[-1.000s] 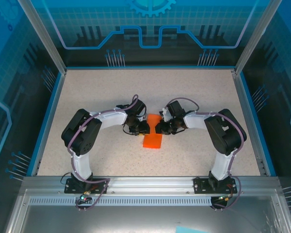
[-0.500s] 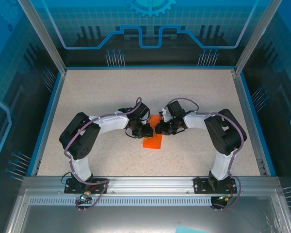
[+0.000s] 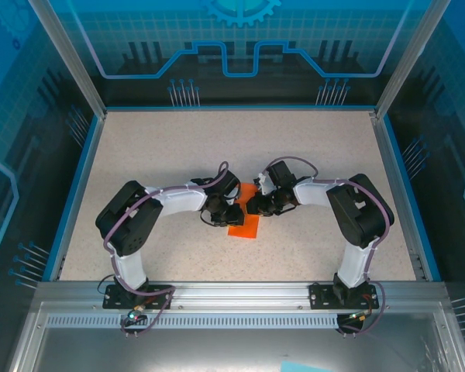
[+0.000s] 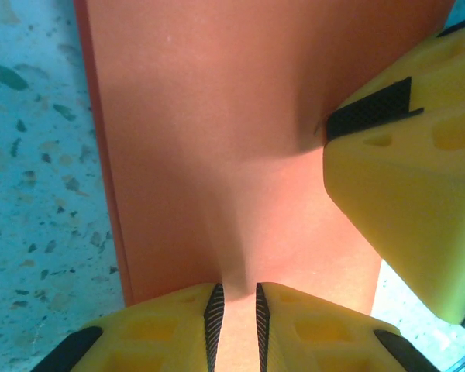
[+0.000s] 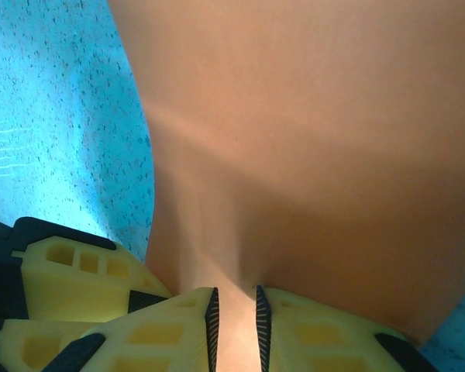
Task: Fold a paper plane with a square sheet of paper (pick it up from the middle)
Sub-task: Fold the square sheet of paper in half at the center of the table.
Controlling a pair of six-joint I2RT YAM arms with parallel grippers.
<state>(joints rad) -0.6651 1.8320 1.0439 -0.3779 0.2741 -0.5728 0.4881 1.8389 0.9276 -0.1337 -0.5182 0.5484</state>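
The left arm [image 3: 177, 199] and right arm [image 3: 315, 190] have white links, black joints, purple cables and yellow, black-padded fingers [image 4: 143, 332].

Paper plane [image 4: 217, 155] was smooth matt orange paper, desk [image 3: 178, 147] was matt speckled stone-look, left claw [image 4: 234, 310] and right claw [image 5: 234, 318] were matt yellow plastic with ribbed black pads [image 4: 214, 325], arms [image 3: 178, 198] were glossy black and white plastic, rail [image 3: 240, 291] was brushed metal

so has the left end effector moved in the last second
Yes. The left end effector has shifted right and toward the near rail, further over the paper.
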